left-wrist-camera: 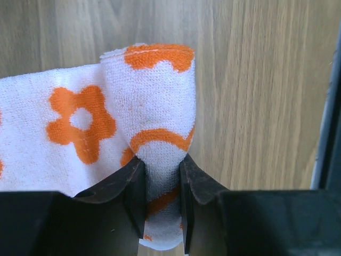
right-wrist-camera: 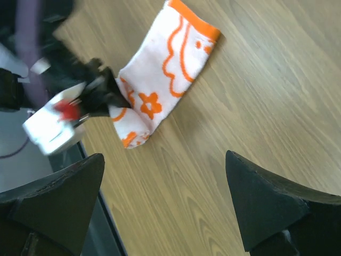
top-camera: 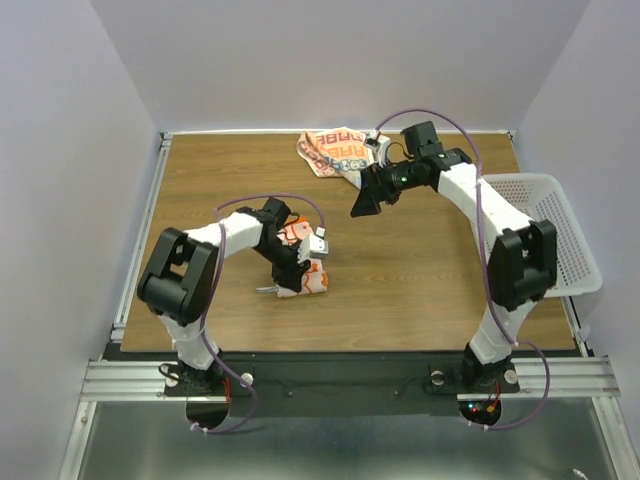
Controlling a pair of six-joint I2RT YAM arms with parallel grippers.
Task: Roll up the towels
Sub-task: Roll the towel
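Observation:
One towel (left-wrist-camera: 149, 96), white with orange flowers, lies on the wooden table with its near end rolled up. My left gripper (left-wrist-camera: 162, 165) is shut on that rolled end, and the cloth bulges between the fingers. From above, the left gripper (top-camera: 292, 272) covers most of this towel (top-camera: 314, 279). The right wrist view shows the same towel (right-wrist-camera: 170, 80) stretched flat beyond the roll. A second towel (top-camera: 335, 150), with blue lettering, lies crumpled at the back edge. My right gripper (top-camera: 362, 200) hangs open above the table's middle, its jaws (right-wrist-camera: 165, 176) wide apart with nothing between them.
A white perforated basket (top-camera: 560, 230) stands at the table's right edge, beside the right arm. Grey walls close in the table on three sides. A metal rail (top-camera: 135, 250) runs along the left edge.

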